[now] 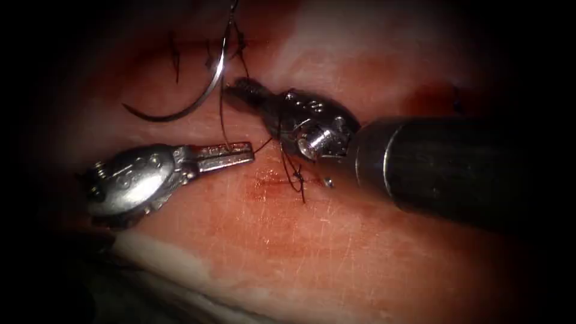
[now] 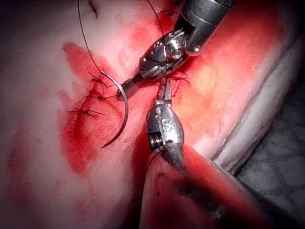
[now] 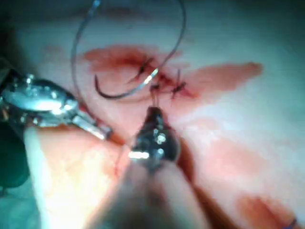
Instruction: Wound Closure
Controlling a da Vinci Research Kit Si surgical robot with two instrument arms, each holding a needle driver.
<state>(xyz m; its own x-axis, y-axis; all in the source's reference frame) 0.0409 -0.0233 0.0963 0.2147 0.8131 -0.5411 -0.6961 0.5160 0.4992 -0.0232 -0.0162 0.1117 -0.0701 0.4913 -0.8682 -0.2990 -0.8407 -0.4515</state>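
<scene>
The curved needle (image 1: pixel 201 96) lies out of the tissue (image 1: pixel 336 252), above the stitched cut, its point toward the left. My right tool (image 1: pixel 233 89) comes in from the right. Its jaws are beside the needle near the thread end, as the left wrist view also shows at the needle (image 2: pixel 126 107) and right tool (image 2: pixel 127 87). The thread (image 1: pixel 223 120) runs down from there to my left tool (image 1: pixel 247 153), whose jaws are shut on it. In the right wrist view the right tool (image 3: pixel 153 107) points at the needle (image 3: pixel 138 86).
Dark knotted stitches with short cut ends (image 1: pixel 295 179) sit just below the right tool's wrist, and more stitches (image 1: pixel 177 60) lie near the needle. Red fluid (image 1: pixel 264 186) stains the tissue. The tissue's pale front edge (image 1: pixel 180 264) runs along the bottom left.
</scene>
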